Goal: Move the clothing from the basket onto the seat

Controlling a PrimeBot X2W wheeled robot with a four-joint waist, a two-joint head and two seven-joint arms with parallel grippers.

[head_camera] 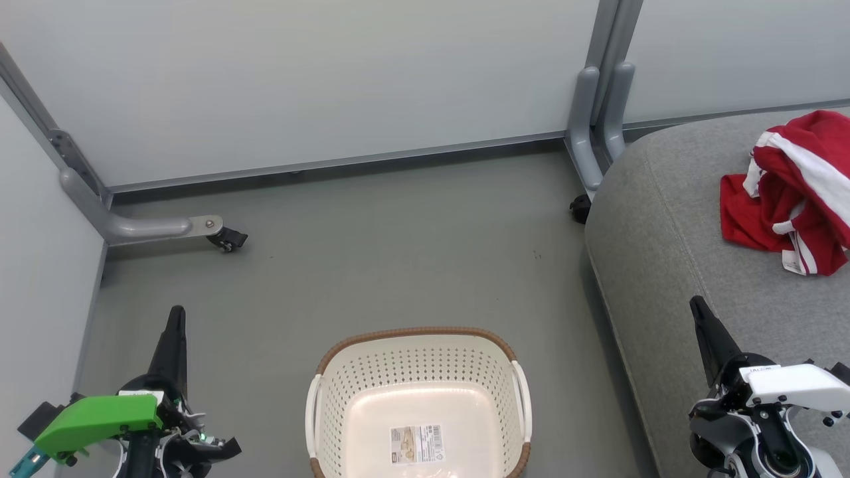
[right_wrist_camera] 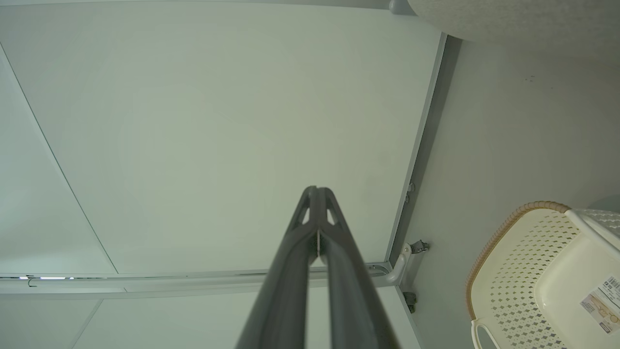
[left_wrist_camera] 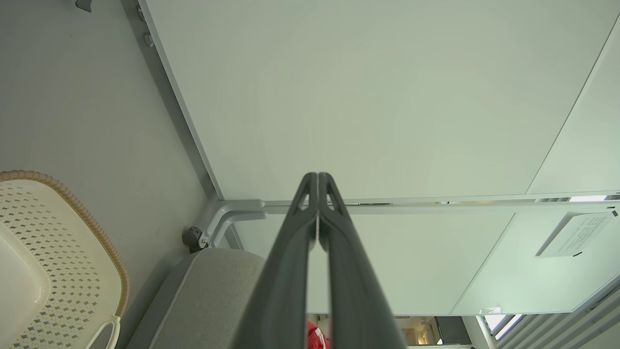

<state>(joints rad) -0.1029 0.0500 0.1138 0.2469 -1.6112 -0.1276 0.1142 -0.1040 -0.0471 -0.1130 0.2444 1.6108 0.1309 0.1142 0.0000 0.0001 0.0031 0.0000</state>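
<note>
My left pincer [head_camera: 176, 317] and right pincer [head_camera: 697, 307] are both clenched on nothing. Between them the basket [head_camera: 412, 332] holds just its label [head_camera: 416, 444]. The red striped clothing [head_camera: 797, 192] lies heaped on the grey seat [head_camera: 664, 219], beyond my right pincer. The task looks done.

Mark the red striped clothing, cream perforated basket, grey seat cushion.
red white-striped fabric clothing [head_camera: 790, 199]: head view, middle of the heap.
cream perforated plastic basket [head_camera: 415, 362]: head view, perforated back wall.
grey upholstered seat cushion [head_camera: 664, 219]: head view, bare fabric left of clothing.
</note>
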